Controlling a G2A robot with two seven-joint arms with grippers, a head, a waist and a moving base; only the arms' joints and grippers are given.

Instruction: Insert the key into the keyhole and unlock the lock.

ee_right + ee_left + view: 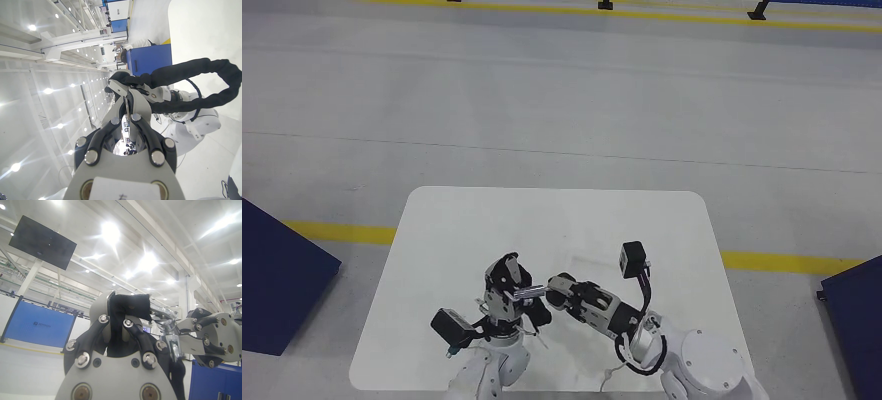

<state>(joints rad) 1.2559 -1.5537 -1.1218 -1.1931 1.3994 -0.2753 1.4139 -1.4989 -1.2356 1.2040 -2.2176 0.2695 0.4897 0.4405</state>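
**Q:** Two grippers are in use. What is the condition of each?

**A:** The left gripper [128, 308] is pressed together on the lock [166, 328]. Its grey fingers grip the lock's black fabric sleeve [130, 308], frayed at the end. The lock's curved chrome end [163, 317] projects from the sleeve. The right gripper [127, 94] is pinching the key [127, 108], a thin flat metal blade seen edge-on between two smooth grey fingers [115, 109].

**Q:** Where is the key relative to the lock?

**A:** Directly against it. In the left wrist view, the right gripper meets the lock at its small silver block-shaped body, just below the curved end. Whether the blade is seated in the keyhole cannot be determined.

**Q:** What lies around the lock?

**A:** In the top view the two grippers face each other with the lock between them, and a short silver bar bridges the gap. Below the lock is the table [442, 230], a matte white slab with rounded corners. The lock is held over the part nearest the robot. In the right wrist view, the lock's black fabric sleeve [189, 72] hangs in a loop from the left gripper.
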